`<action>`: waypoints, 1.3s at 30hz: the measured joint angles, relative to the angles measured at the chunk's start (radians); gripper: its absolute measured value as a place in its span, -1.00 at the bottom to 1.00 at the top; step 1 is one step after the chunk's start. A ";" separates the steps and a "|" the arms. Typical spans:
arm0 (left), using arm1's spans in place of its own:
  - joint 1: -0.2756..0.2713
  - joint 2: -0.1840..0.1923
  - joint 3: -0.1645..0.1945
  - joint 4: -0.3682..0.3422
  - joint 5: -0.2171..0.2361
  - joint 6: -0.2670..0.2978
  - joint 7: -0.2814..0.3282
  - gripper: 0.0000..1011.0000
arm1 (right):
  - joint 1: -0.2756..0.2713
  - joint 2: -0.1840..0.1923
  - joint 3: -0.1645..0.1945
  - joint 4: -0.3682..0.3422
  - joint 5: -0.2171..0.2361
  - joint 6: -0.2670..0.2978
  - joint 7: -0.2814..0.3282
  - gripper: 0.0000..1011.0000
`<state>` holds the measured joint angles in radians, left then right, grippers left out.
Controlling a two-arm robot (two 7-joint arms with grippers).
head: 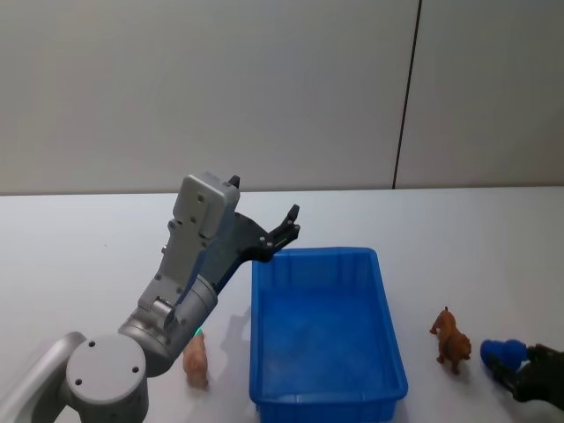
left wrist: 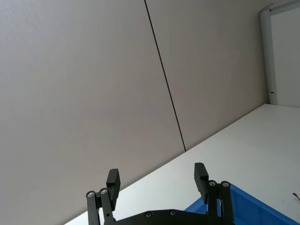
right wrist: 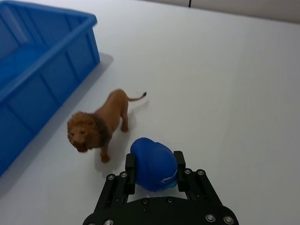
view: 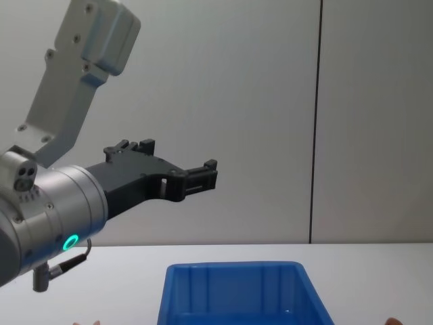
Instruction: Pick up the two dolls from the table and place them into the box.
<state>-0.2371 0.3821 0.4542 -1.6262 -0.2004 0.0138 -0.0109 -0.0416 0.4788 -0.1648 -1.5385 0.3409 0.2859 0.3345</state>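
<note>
**Head cam:** high on the centreline, faces fwd and down. It takes in the table (head: pixel 88 229) out to the far wall panels (head: pixel 220 88), w/ the box (head: pixel 317 335) at centre.

**Chest cam:** lower, faces level toward the far wall, so the box's far end sits at frame bottom.

**Left wrist cam:** behind the left gripper (left wrist: pixel 157 174), whose fingers are spread. It sits high near the box's far-left corner, tilted up at the wall.

**Right wrist cam:** very close, low over the near-right table, behind the right gripper (right wrist: pixel 154 165) clasping a blue toy (right wrist: pixel 152 157). A lion (right wrist: pixel 101 124) stands just beyond.

**Shared:** box in all 4 views; panel seam (view: pixel 316 122) in 4; lion in 4, only bits of it in chest and left wrist.
</note>
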 joint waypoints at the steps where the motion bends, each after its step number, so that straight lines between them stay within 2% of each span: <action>1: 0.000 0.000 0.000 0.000 0.000 0.000 0.000 0.98 | 0.001 0.000 0.001 -0.005 0.000 -0.007 0.001 -0.07; 11: 0.000 0.000 0.000 0.000 0.000 0.000 0.000 0.98 | 0.014 0.003 0.008 -0.052 0.004 -0.054 0.008 -0.19; 19: 0.000 0.000 0.000 0.000 0.000 0.000 0.000 0.98 | 0.046 -0.004 0.008 -0.097 -0.001 -0.088 0.035 -0.30; 27: 0.000 0.000 0.000 0.000 0.000 0.000 0.000 0.98 | 0.098 -0.033 -0.016 -0.125 -0.028 -0.096 0.098 -0.41; 39: 0.000 0.000 0.000 0.000 0.000 0.000 0.000 0.98 | 0.158 -0.098 -0.084 -0.110 -0.086 -0.044 0.204 -0.54</action>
<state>-0.2371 0.3821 0.4542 -1.6262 -0.2003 0.0139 -0.0109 0.1161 0.3807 -0.2486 -1.6482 0.2550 0.2414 0.5387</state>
